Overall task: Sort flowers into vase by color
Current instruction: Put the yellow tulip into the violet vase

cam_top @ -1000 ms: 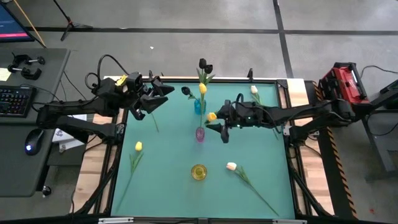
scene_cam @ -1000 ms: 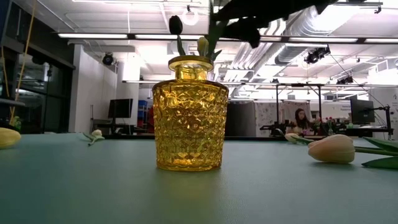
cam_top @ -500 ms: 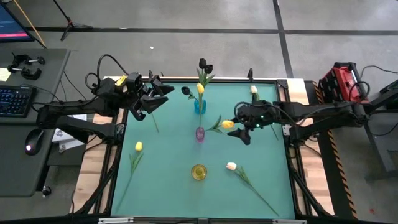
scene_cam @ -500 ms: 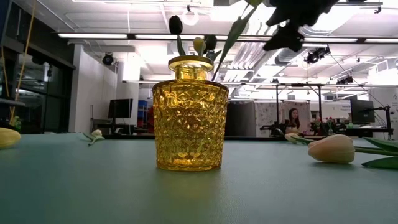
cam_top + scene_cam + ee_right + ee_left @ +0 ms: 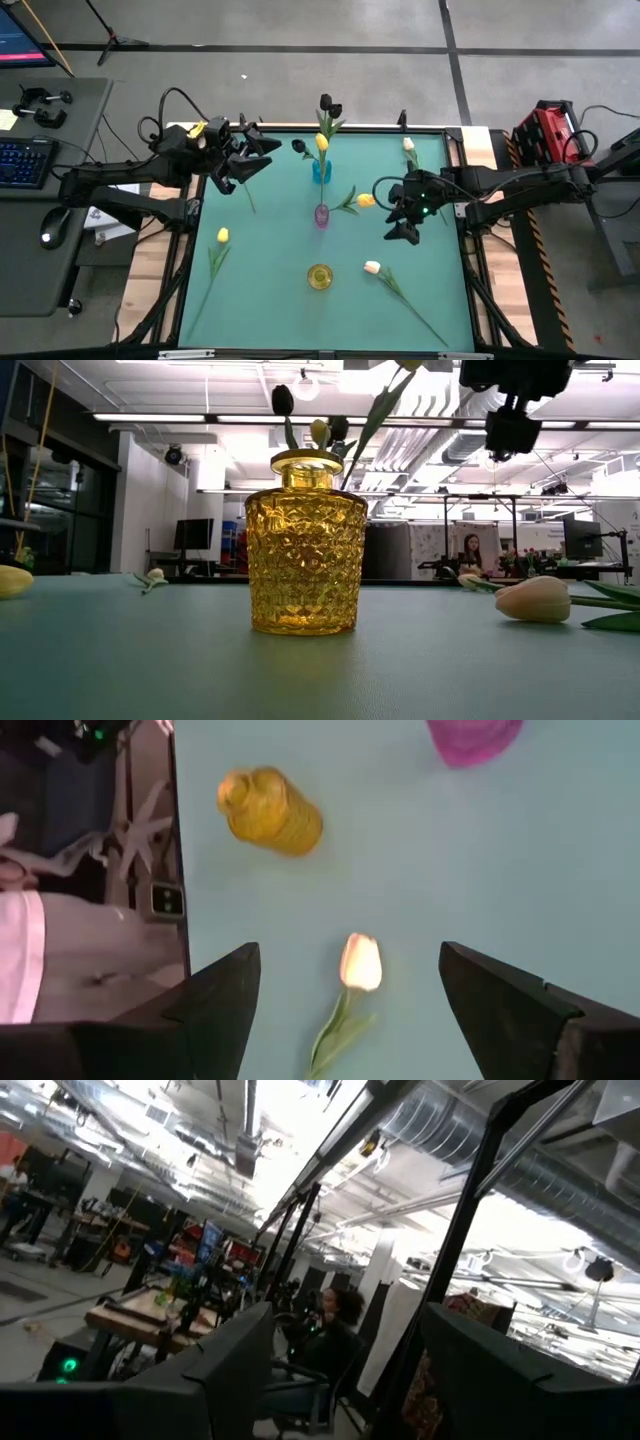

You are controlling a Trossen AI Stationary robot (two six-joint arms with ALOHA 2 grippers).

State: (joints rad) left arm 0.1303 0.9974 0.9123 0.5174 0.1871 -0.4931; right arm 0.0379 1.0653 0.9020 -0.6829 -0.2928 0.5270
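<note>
My right gripper (image 5: 402,228) (image 5: 350,955) hangs open above the table, right of the pink vase (image 5: 321,214). A yellow tulip (image 5: 366,200) leans out of that vase, its stem stuck in the neck. The blue vase (image 5: 321,170) holds near-black tulips. In front stands the yellow vase (image 5: 320,277) (image 5: 305,545). A peach tulip (image 5: 372,267) (image 5: 360,962) lies right of it, below my right gripper's spread fingers. Another yellow tulip (image 5: 222,236) lies on the left. My left gripper (image 5: 262,152) (image 5: 345,1350) waits open at the far left corner.
A pale tulip (image 5: 408,144) lies near the far right edge. Another pale tulip lies near my left gripper. The teal mat has free room along its near edge, on either side of the yellow vase. People sit in the room beyond the table.
My right gripper has let go of the yellow tulip and drawn away from the pink vase, toward the table's right and near edges. The tulip has stayed behind, with its stem in the pink vase and its head leaning out to the right.
</note>
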